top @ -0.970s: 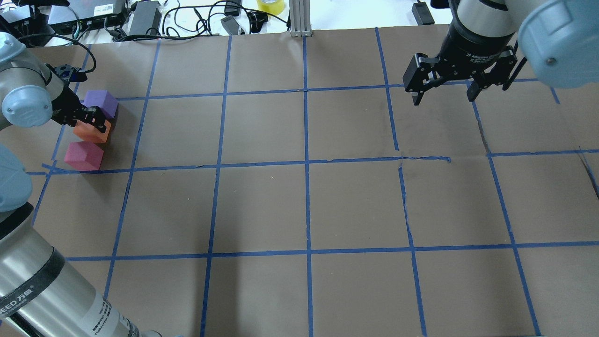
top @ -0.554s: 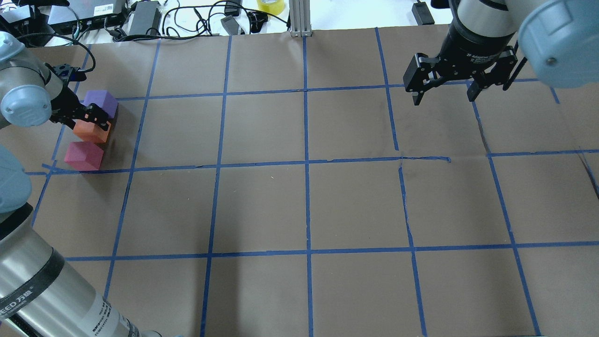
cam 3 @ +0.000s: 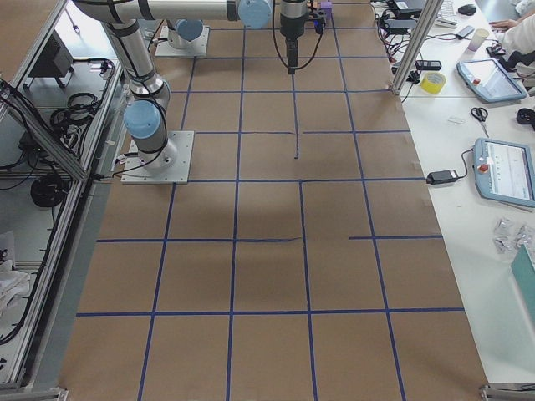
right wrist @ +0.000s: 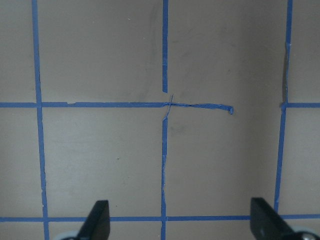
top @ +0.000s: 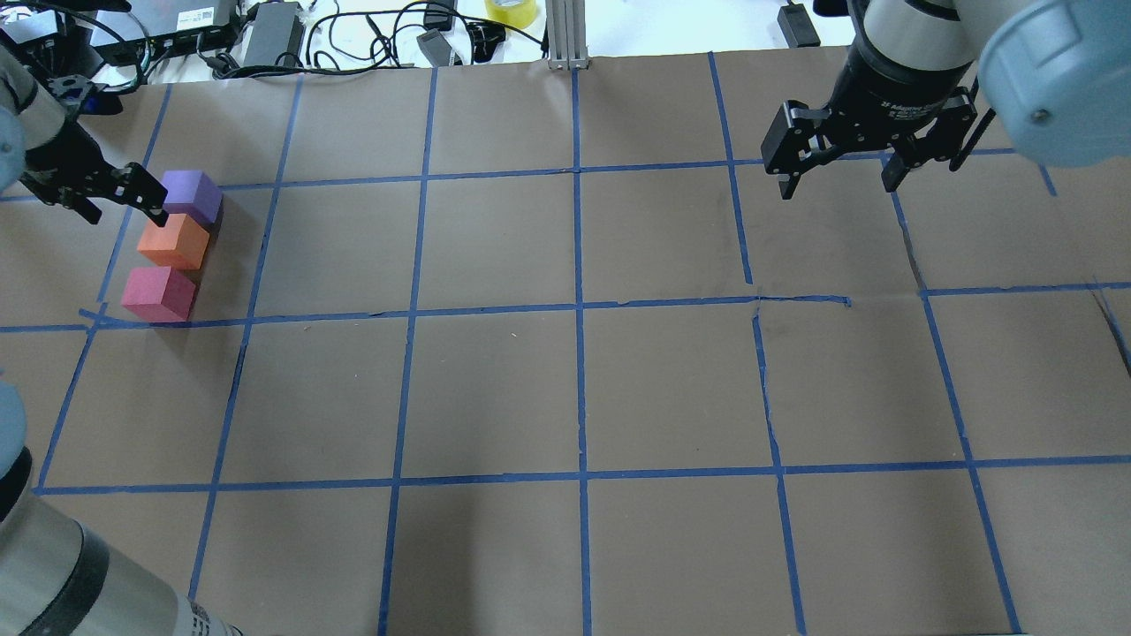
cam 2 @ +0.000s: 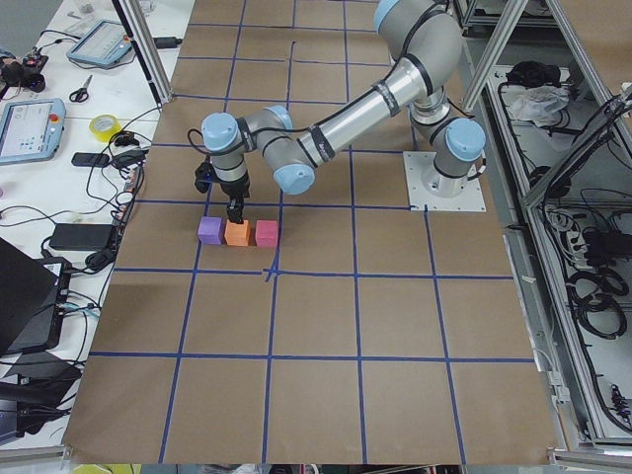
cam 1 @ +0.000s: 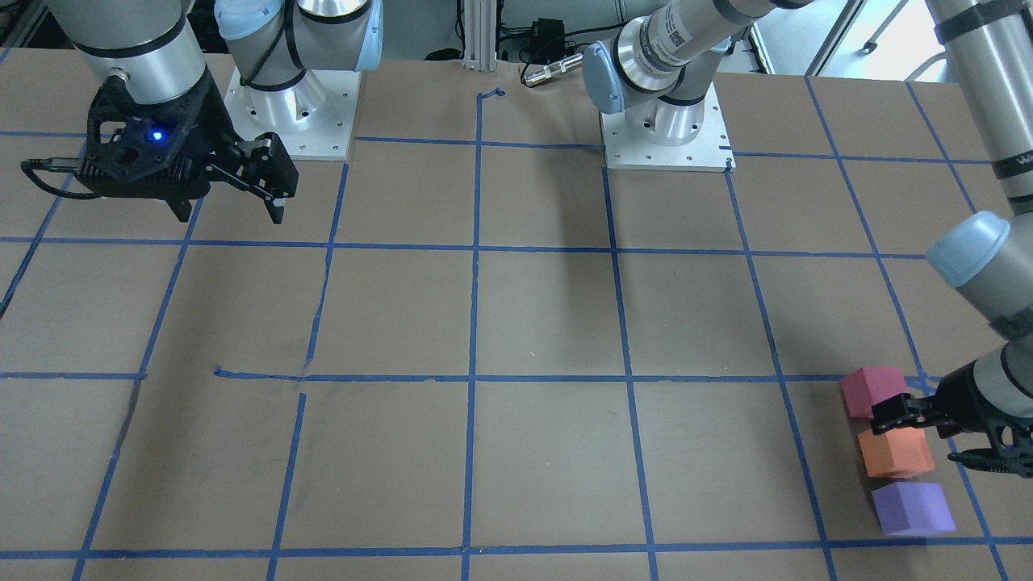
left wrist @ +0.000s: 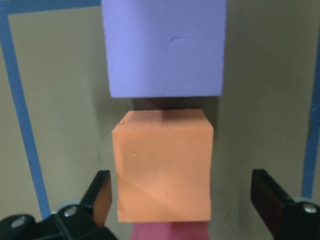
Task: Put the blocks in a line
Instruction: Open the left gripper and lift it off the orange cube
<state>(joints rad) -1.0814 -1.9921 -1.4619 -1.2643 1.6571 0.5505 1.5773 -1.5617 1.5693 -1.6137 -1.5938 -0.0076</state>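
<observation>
Three cubes stand in a short row at the table's far left: purple block [top: 193, 196], orange block [top: 173, 241] and pinkish-red block [top: 159, 293]. They sit close together; whether they touch, I cannot tell. My left gripper [top: 124, 214] is open and empty, raised above the row. In the left wrist view its fingers [left wrist: 102, 197] stand wide on either side of the orange block [left wrist: 162, 165], apart from it, with purple [left wrist: 162, 47] beyond and pinkish-red [left wrist: 167, 231] at the bottom edge. My right gripper [top: 837, 187] is open and empty, high over the far right.
Brown paper with a blue tape grid [top: 579, 309] covers the table. Cables, power bricks and a yellow tape roll [top: 511, 11] lie past the far edge, beside an aluminium post [top: 565, 35]. The arm bases [cam 1: 663, 137] stand at the robot's side.
My left gripper, which was down around the orange block, has lifted off it and drawn back toward the far left. The orange block stays between purple and pinkish-red. The right arm is unchanged.
</observation>
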